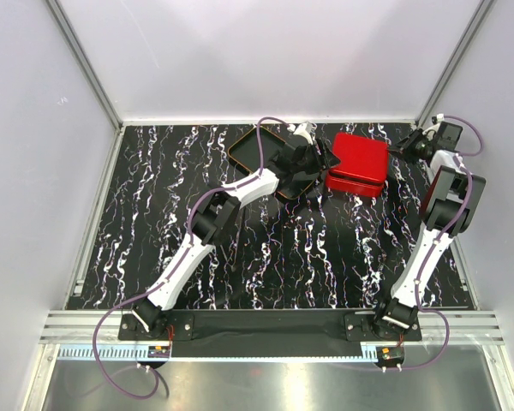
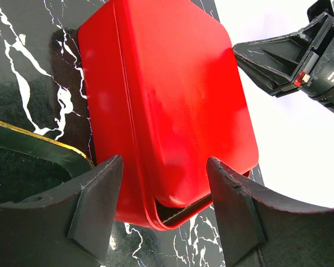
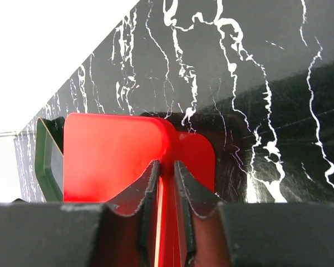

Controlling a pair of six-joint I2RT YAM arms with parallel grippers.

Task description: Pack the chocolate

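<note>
Chocolate is unseen; the glossy flat red lid, pinched by the right gripper and straddled by the spread left gripper, seemingly awaits pressing flush.

This is a robotics lab test cell rather than a home or shop: plain white panel walls held in bare aluminium frame posts close off a small tabletop covered in black sheet with white marble veining. Two slim white-and-black arms, the left arm and the right arm, are bolted to a black base plate on a grooved aluminium rail at the near edge. Purple cables trail from the bases over a brushed metal sheet, beside a pale graduated strip.
</note>
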